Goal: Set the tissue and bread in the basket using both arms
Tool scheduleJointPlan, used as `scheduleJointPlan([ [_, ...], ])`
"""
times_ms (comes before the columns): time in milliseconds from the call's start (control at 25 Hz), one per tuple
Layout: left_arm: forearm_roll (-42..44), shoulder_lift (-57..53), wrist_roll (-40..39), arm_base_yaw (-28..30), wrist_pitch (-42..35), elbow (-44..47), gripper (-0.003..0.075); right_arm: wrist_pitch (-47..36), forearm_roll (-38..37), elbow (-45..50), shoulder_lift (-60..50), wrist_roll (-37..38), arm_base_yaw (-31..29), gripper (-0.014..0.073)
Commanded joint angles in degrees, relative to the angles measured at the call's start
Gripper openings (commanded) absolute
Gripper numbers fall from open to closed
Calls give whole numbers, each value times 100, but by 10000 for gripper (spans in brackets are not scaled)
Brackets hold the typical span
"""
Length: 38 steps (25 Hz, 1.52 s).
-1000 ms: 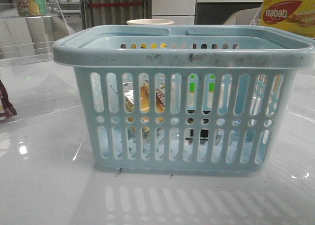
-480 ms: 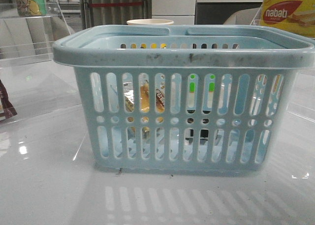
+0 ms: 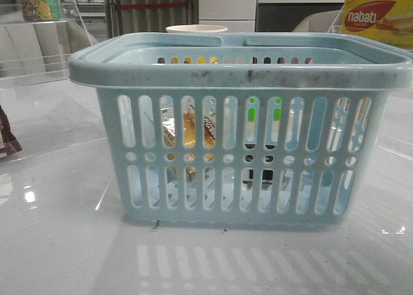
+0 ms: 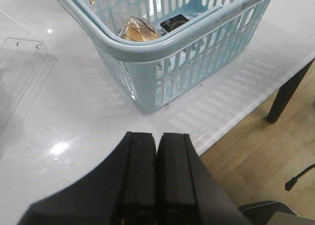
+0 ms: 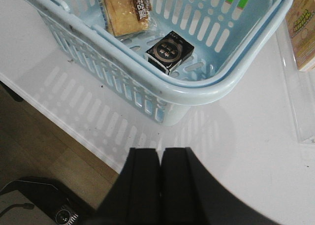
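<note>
The pale blue basket (image 3: 239, 75) stands in the middle of the white table; it also shows in the left wrist view (image 4: 162, 43) and the right wrist view (image 5: 211, 87). The bread (image 5: 125, 11) in its clear packet lies inside it, also seen in the left wrist view (image 4: 135, 30) and through the slots (image 3: 189, 130). The dark tissue packet (image 5: 170, 51) lies on the basket floor beside the bread and shows in the left wrist view (image 4: 173, 23). My left gripper (image 4: 156, 139) is shut and empty, above the table near its front edge. My right gripper (image 5: 160, 153) is shut and empty, likewise outside the basket.
A yellow-and-red nabati box (image 3: 377, 20) stands at the back right. A pale cup (image 3: 197, 29) shows behind the basket. Clear acrylic stands (image 3: 39, 56) sit at the left. A box (image 5: 302, 30) lies beside the basket. The table's front edge (image 4: 246, 112) drops to wooden floor.
</note>
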Motion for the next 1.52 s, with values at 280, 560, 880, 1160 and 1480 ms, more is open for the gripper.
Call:
scheduleJointPlan([
  [280,341,-1858,-49,2091,-2317,1583,90,-346,-5,-149,7,-38,12,58],
  [560,173,-3044,-49,3210,-4185,3601,90,-346,-5,-149,7,-38,12,58],
  [880,-7,-3091,-49,3523,-5110,4082,90,-325,-5,-149,7,-38,12,58],
  [1160,-7,-3091,-49,3523,-5084,4082,90,-325,-5,-149,7,-38,12,58],
  [1480,-7,-3091,-49,3523,-5075,4082,90,-325,-5,-149,7,-38,12,58],
])
